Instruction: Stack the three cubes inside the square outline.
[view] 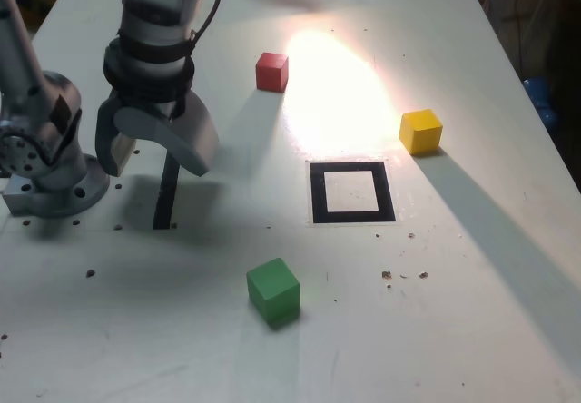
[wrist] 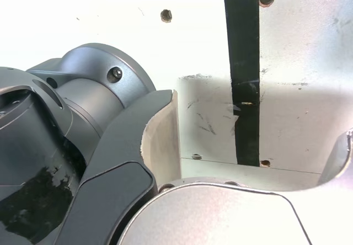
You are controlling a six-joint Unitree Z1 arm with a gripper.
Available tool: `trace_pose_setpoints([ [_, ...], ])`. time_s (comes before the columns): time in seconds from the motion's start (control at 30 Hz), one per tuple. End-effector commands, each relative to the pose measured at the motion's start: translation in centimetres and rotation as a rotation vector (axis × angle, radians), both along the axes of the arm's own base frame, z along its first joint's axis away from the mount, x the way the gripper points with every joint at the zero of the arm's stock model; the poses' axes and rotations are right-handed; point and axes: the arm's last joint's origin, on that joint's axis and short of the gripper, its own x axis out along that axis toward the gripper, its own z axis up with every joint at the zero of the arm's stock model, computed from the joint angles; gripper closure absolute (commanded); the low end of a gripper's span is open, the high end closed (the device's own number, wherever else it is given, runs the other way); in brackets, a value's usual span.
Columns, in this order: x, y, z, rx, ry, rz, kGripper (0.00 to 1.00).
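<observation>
You see harsh glare bleaching the counter (view: 454, 285) near its far edge; the yellow cube (view: 421, 133) throws a long shadow.
</observation>
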Motion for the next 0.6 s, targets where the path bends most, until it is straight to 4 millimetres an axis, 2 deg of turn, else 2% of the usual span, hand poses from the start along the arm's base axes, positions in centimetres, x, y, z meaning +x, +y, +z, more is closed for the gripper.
trace_pose_setpoints([
  [0.0, 0.1, 0.1, 0.2, -0.002, -0.001, -0.003, 0.0],
  [0.3, 1.2, 1.7, 1.1, -0.009, -0.027, -0.01, 0.0],
  [0.47, 2.2, 3.8, 2.1, -0.007, -0.048, -0.014, 0.0],
  [0.57, 3.0, 5.8, 2.8, -0.005, -0.052, -0.024, 0.01],
])
